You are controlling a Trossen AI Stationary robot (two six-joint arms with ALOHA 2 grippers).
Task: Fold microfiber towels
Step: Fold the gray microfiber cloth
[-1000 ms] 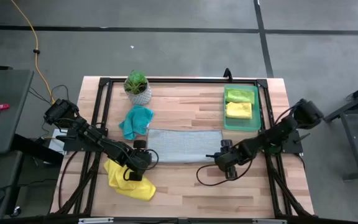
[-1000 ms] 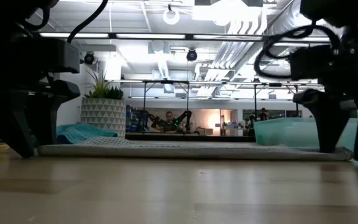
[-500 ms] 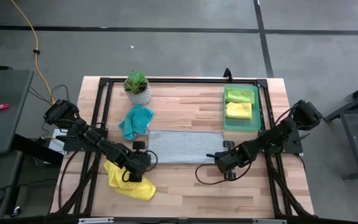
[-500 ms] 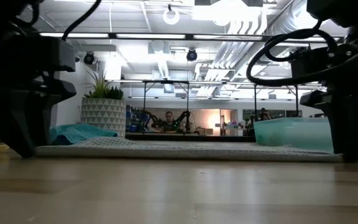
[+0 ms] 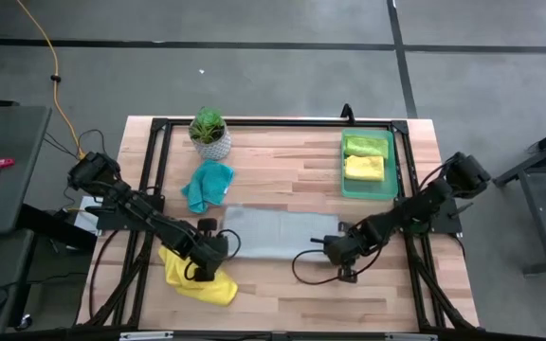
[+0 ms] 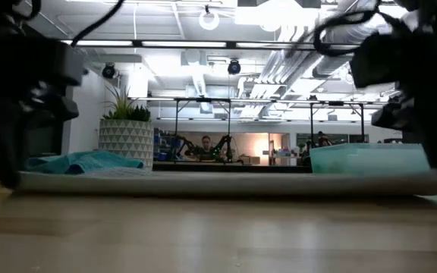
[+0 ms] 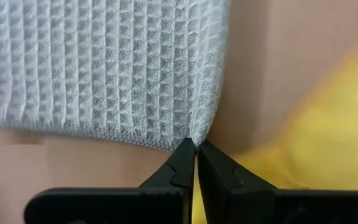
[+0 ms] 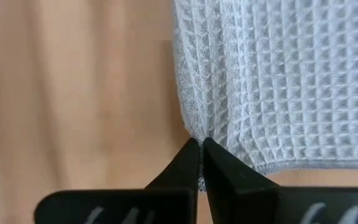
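Towel: grey-white waffle-weave microfiber towel (image 5: 278,233) spread out mid-desk (near front edge), near hem slightly raised.
L gripper (image 7: 195,147): pinching towel's corner.
R gripper (image 8: 201,144): pinching opposite corner.

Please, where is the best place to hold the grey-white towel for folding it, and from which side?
By its two near corners, from the table's front edge. The grey-white towel is spread out with its near hem slightly raised; the left gripper and right gripper are each shut on one corner, which should let the near hem lift evenly.

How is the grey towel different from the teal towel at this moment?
The grey towel is spread in a long rectangle, its near hem slightly raised; the teal towel lies bunched near the plant. The left gripper and right gripper each pinch a grey corner; nothing holds the teal one. Only the teal one rests fully on the table.
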